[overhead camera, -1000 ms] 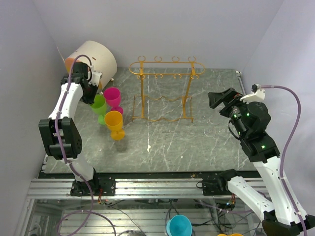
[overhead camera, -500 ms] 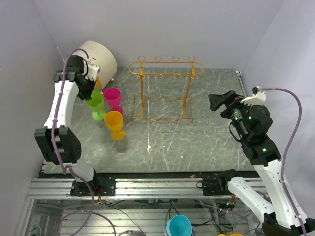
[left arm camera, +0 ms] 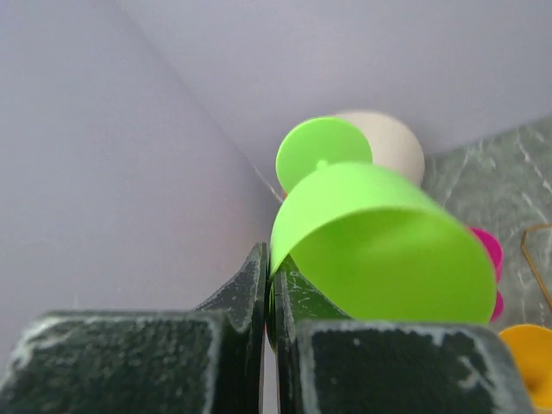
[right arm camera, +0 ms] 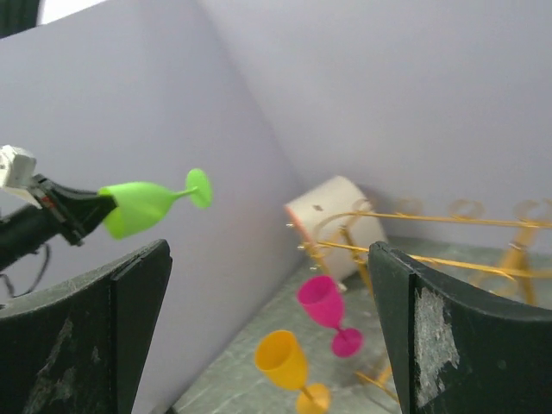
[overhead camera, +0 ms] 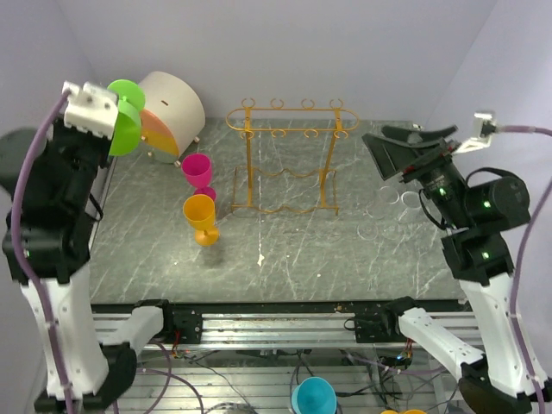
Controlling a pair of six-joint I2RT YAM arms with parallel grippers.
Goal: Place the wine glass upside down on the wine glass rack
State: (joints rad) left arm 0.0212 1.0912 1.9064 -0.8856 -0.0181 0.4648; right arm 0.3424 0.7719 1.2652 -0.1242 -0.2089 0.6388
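Counting three plastic wine glasses, one wine glass rack [overhead camera: 249, 168], one cream drum [overhead camera: 172, 97] with an orange face, and two arms.

Gripped by the left pincer [left arm camera: 267, 263] and held high in the air over the far-left corner of the counter [overhead camera: 293, 259]: the green wine glass [overhead camera: 127, 116], close to the left wall and well apart from the rack. Jaws squeezed almost together on the thin wall of the bowl at its rim. Lime green, opaque and smooth, with a tapering bowl, a short thin stem and a flat round foot. Lying on its side in the grip, foot pointing away from the pincer; level in the right wrist view, foot turned toward the rack side.

Standing upright on the counter left of the rack: the pink wine glass [overhead camera: 197, 168], with the orange wine glass [overhead camera: 200, 214] just beside it on the near side, both on their feet with mouths up.

Standing at the back middle of the counter: the rack, of golden-yellow thin wire, with an oval top rail edged with small loops, two uprights and a wavy base.

Hovering above the right side of the counter: the right pincer [overhead camera: 404, 145], jaws spread wide, gripping nothing, facing left across the scene.
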